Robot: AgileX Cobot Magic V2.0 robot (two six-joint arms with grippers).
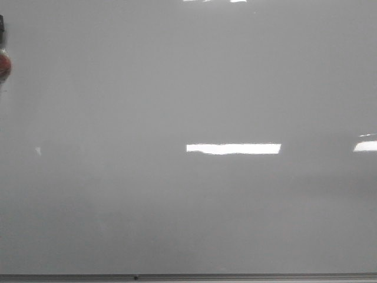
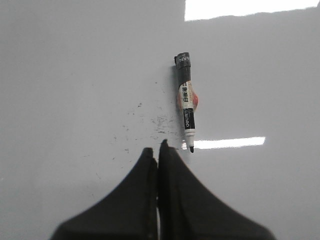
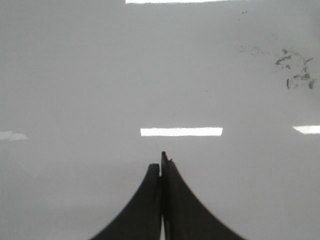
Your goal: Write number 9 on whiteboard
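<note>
The whiteboard (image 1: 188,88) fills the front view and carries no drawn digit: only bright rectangular light reflections lie on its glossy grey face, and its thin metal frame edge runs along the near side. The number 9 is therefore not yet written, and the task is judged to stand at its opening step, with the pen not yet taken up. A marker (image 2: 185,100) lies flat on the board in the left wrist view, uncapped, black tip pointing toward the left gripper (image 2: 158,150) and a dark end away from it; a reddish patch shows beside its barrel, nature not determinable. At the far left edge of the front view a dark and red object is partly visible, possibly the same marker. The left gripper's jaws are pressed together and hold nothing, the fingertips just short of the marker tip and slightly to one side. The right gripper (image 3: 162,160) is likewise closed and empty, over bare board. Faint dark smudges (image 3: 295,70) of old ink mark the board near the marker and in the right wrist view. The next move is judged to require the left jaws to part, align across the barrel and close on it. The barrel label bears printed characters and dark lettering, too small to read reliably.
</note>
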